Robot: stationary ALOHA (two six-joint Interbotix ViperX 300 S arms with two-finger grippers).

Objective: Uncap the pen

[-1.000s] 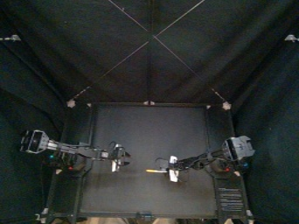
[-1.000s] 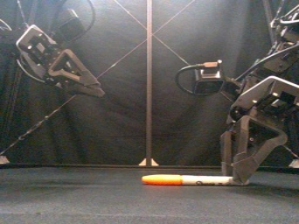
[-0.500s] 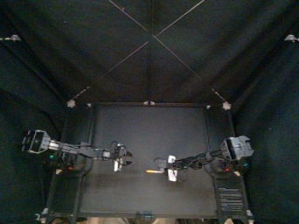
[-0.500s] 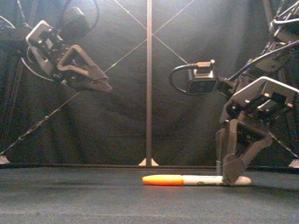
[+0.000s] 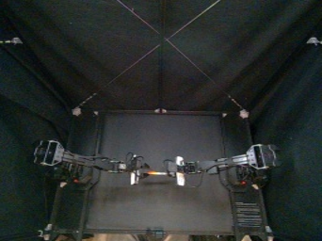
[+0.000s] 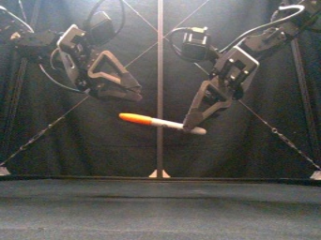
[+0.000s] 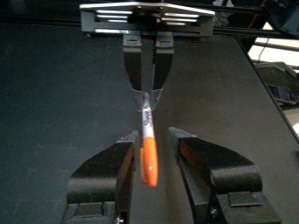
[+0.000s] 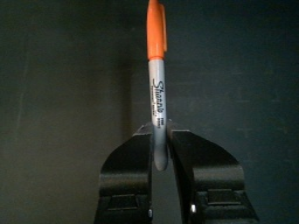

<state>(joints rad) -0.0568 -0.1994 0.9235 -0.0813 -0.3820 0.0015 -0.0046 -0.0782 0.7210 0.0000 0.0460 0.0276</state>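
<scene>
The pen hangs in mid-air over the table's middle, nearly level, with its orange cap (image 6: 137,119) pointing left and its white barrel (image 6: 174,125) to the right. My right gripper (image 6: 196,127) is shut on the barrel's tail end (image 8: 156,105), and the cap (image 8: 156,31) sticks out ahead of it. My left gripper (image 6: 133,96) is open, just above and left of the cap. In the left wrist view the cap (image 7: 149,162) lies in the gap between the spread left jaws without touching either, and the right gripper (image 7: 149,86) faces them. From above, the pen (image 5: 157,174) spans between both grippers.
The black table (image 5: 157,141) lies under the raised pen, and black curtains close the back and sides.
The right gripper closed on the pen on the table, lifted it and carried it left to the middle. The left gripper moved level to the right to meet the cap end.
</scene>
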